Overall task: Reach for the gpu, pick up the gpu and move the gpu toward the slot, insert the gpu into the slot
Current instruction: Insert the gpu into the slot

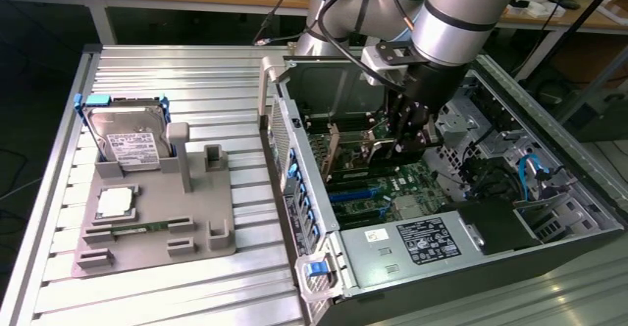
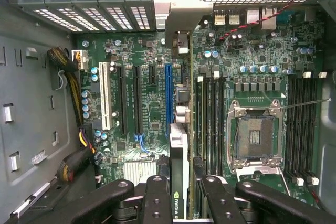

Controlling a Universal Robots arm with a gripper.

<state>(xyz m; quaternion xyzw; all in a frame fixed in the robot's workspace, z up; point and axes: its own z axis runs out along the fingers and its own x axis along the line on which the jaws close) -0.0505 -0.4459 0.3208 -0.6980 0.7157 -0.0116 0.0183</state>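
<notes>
My gripper (image 1: pixel 404 136) reaches down into the open computer case (image 1: pixel 294 157) and is shut on the gpu (image 1: pixel 351 149), a thin card held on edge above the motherboard (image 1: pixel 378 193). In the wrist view the gpu (image 2: pixel 178 145) shows edge-on between my black fingers (image 2: pixel 157 198), with my gripper (image 2: pixel 181 205) closed around it. Its metal bracket (image 2: pixel 181 3) points at the case's rear slot openings. The card hangs just beside the long blue slot (image 2: pixel 168 90); I cannot tell whether it touches the board.
Memory slots (image 2: pixel 210 119) and the CPU socket (image 2: pixel 254 137) lie close beside the card. A power supply (image 1: pixel 422 241) and cables (image 1: pixel 534 171) sit in the case. Outside, a grey fixture (image 1: pixel 220 245) holds a hard drive (image 1: pixel 128 146), a chip (image 1: pixel 116 201) and a memory stick (image 1: pixel 137 228).
</notes>
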